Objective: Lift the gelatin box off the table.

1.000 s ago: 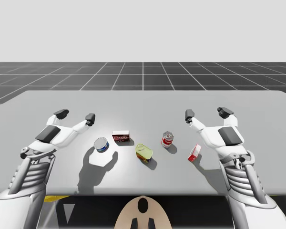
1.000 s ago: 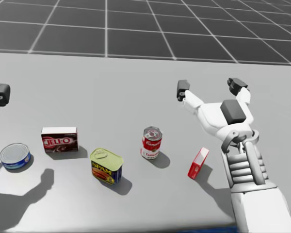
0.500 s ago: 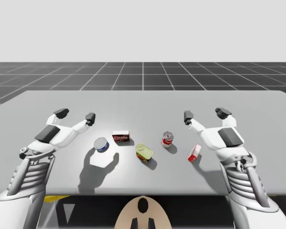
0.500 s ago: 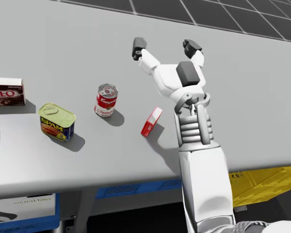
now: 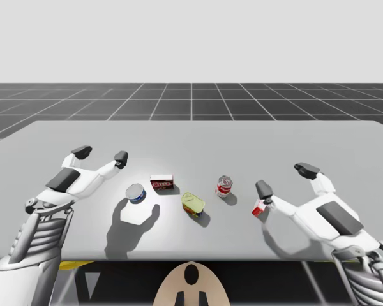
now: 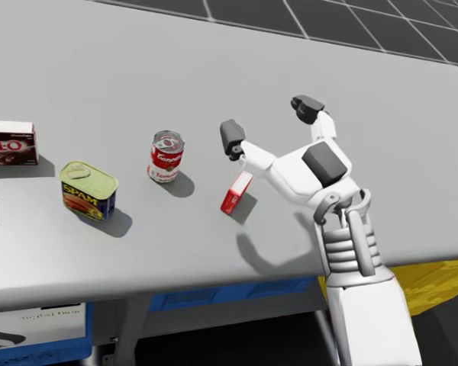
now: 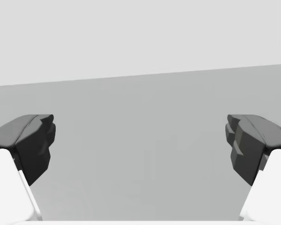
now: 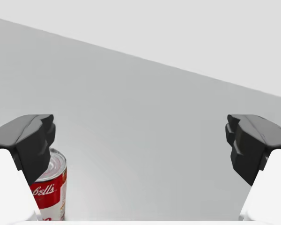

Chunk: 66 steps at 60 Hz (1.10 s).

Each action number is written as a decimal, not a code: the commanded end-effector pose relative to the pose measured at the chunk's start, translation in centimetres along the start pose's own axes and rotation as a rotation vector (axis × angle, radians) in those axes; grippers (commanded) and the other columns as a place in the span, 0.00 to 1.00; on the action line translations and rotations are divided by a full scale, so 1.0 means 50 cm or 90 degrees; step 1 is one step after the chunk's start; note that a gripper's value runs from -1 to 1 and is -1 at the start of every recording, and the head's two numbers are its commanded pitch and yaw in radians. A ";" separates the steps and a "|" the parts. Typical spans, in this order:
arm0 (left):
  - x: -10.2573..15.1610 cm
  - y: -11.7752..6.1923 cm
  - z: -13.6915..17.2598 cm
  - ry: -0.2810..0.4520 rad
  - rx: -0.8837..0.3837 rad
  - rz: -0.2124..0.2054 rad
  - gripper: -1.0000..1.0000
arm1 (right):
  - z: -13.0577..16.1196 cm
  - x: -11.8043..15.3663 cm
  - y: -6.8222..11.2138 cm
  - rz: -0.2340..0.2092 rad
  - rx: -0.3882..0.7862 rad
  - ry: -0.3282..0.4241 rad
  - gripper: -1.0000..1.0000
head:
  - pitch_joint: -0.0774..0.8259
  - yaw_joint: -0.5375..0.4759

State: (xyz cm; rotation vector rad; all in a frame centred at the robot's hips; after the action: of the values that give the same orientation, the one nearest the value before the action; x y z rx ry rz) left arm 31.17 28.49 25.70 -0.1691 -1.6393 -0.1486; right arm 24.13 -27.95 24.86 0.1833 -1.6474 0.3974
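Observation:
The gelatin box point(image 5: 259, 207) point(image 6: 235, 192) is a small red box standing on its thin edge at the table's near right. My right gripper point(image 5: 285, 179) point(image 6: 269, 123) is open, and one dark fingertip point(image 6: 230, 139) hovers just above the box's far end, the other well off to the right. Nothing lies between its fingers; in the right wrist view the gripper point(image 8: 140, 145) faces table, with a red-and-white can at the lower left. My left gripper point(image 5: 101, 154) point(image 7: 140, 145) is open over the left of the table, holding nothing.
A red-and-white can point(image 5: 224, 185) point(image 6: 166, 156) point(image 8: 51, 190) stands left of the red box. Further left are a yellow-lidded rectangular can point(image 5: 193, 204) point(image 6: 88, 191), a dark red box point(image 5: 161, 183) and a blue can point(image 5: 135, 192). The table's near edge point(image 6: 214, 267) runs in front of the red box.
My head turned right and down a second ago, then held still. My right arm has drawn back toward the near edge, bringing its gripper down by the red box. The left arm stayed put.

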 end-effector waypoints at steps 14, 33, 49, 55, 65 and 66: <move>-0.001 0.000 0.000 0.003 0.000 0.002 0.00 | 0.093 -0.083 -0.040 0.024 0.192 0.068 0.00 | 0.90 0.15; 0.000 0.002 0.000 0.002 0.002 0.003 0.00 | 0.064 -0.165 -0.060 -0.021 0.236 0.098 0.00 | 0.90 0.16; 0.000 0.003 -0.001 0.001 0.002 0.002 0.00 | 0.023 -0.196 -0.072 -0.058 0.238 0.128 0.00 | 0.90 0.16; 0.000 0.003 0.000 0.001 0.002 0.001 0.00 | 0.007 -0.207 -0.069 -0.063 0.249 0.147 0.00 | 0.90 0.16; 0.000 0.004 -0.001 0.001 0.002 0.000 0.00 | -0.016 -0.226 -0.060 -0.068 0.260 0.172 0.00 | 0.91 0.17; 0.000 0.004 0.000 0.001 0.002 -0.001 0.00 | -0.019 -0.227 -0.059 -0.066 0.261 0.172 0.00 | 0.91 0.17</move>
State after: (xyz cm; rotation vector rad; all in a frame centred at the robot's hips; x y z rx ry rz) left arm 31.23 28.66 25.69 -0.1671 -1.6373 -0.1456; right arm 26.46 -32.17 14.93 0.4869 -1.3048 0.6454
